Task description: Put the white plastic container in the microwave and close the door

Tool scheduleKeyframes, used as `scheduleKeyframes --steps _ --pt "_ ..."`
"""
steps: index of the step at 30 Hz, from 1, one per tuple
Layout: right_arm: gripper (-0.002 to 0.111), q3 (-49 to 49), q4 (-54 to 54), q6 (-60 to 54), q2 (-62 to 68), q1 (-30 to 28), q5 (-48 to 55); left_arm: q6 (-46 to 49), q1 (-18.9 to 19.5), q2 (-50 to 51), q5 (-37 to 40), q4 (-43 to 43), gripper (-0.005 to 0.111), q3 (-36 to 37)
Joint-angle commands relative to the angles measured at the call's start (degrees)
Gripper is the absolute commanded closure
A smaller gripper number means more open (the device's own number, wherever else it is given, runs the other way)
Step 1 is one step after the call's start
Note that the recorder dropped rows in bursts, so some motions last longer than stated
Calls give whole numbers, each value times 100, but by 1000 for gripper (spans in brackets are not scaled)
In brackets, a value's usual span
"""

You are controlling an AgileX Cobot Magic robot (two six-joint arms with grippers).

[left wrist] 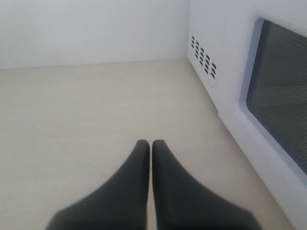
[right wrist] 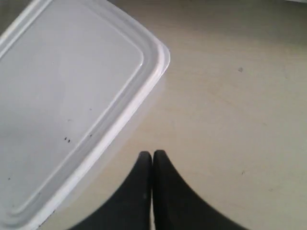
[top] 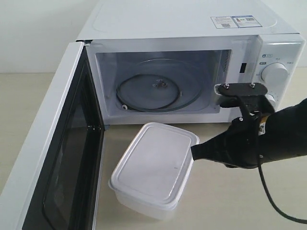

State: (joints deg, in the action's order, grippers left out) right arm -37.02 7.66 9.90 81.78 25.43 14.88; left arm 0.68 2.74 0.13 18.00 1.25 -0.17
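Approach step, nothing lifted yet. Reaching in with right pincer [top: 194, 152] pressed shut and empty, tips just at the side of the white plastic container [top: 153, 167]; touching or not, cannot tell. Stands lidded on the bench [top: 230, 201], ahead of those tips, short of the microwave [top: 158, 19], door [top: 53, 158] swung wide. Next, probably: open to grasp, or shove inward. Left pincer [left wrist: 151, 143] likewise shut, empty, beside the door's outer face. Pale smooth bench, plain white wall [left wrist: 96, 28].
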Motion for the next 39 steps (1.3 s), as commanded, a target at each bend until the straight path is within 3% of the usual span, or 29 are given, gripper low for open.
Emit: scheduleKeyframes --steps 1,3,6,8,15,21,26,31,36,39 --pt "108 -26 310 -471 -461 -32 713 23 18 -13 -21 8 103 17" --pt "108 -26 1175 -1369 -596 -32 1053 23 18 -13 -21 8 103 17" --pt "108 -26 3394 -3595 -672 -280 1950 23 18 -13 -21 8 103 17" --pt "108 -13 4260 -4348 -684 -424 2225 23 18 -13 -21 8 103 17" --pt "108 247 5394 -5346 -684 -803 2622 23 18 -13 -21 8 103 17" --pt "108 794 7338 -7472 -684 -1328 3608 23 18 -13 -21 8 103 17" --pt "107 1331 8305 -8095 -584 -1640 3250 23 18 -13 -21 8 103 17" --pt "90 1516 8938 -8398 -283 -1639 2967 23 18 -13 -21 8 103 17" --pt "61 1516 9229 -8795 103 -1626 2765 23 18 -13 -21 8 103 17" --pt "60 1500 9229 -8845 303 -1626 2521 23 18 -13 -21 8 103 17"
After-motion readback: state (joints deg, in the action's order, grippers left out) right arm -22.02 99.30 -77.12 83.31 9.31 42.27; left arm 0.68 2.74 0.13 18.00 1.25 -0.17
